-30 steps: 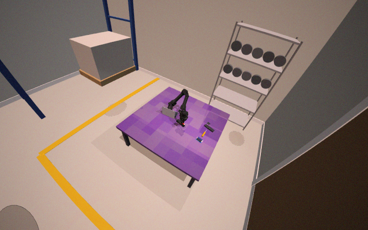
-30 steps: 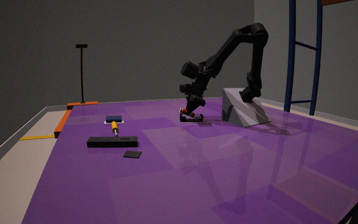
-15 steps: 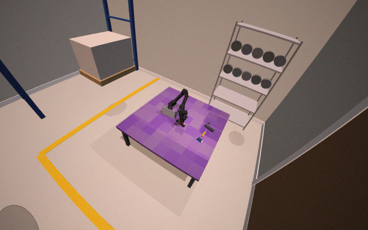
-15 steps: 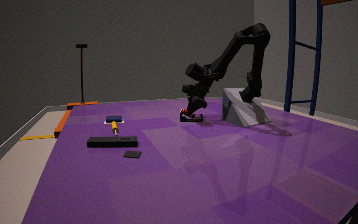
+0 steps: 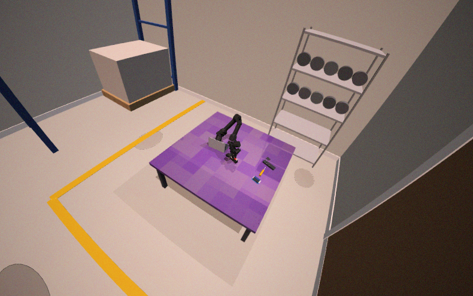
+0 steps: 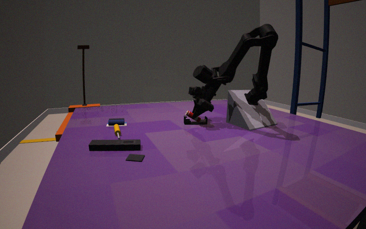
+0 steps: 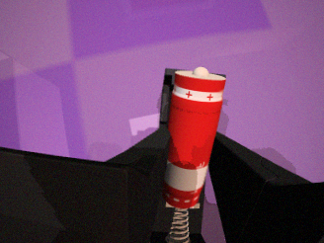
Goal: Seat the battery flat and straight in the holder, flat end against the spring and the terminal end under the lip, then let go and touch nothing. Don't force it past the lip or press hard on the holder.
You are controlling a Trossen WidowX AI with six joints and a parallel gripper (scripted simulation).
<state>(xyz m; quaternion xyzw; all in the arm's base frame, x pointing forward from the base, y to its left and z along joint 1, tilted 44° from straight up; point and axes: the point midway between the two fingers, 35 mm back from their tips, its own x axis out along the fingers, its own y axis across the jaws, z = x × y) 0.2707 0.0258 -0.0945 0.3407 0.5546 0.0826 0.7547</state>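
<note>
The red battery (image 5: 235, 159) (image 6: 189, 114) (image 7: 195, 119) is tilted, with its terminal end raised above the left end of the holder in the exterior view and its flat end low inside. The black holder (image 6: 195, 123) (image 7: 165, 106) sits on the table. In the wrist view, the flat end is at the top of the coil spring (image 7: 180, 226); whether it presses on it is unclear. The terminal end is not under the lip. My gripper (image 6: 196, 115) (image 7: 189, 136) is shut on the battery, one finger on each side. The fingers hide part of the holder.
A grey wedge block (image 5: 217, 145) (image 6: 239, 111) stands near the arm's base. Apart from the holder lie a yellow screwdriver (image 5: 261, 171) (image 6: 117, 130), a black bar (image 5: 269, 164) (image 6: 114, 145), a blue roll-shaped thing (image 5: 256, 179) (image 6: 116, 121) and a small dark plate (image 6: 135, 157).
</note>
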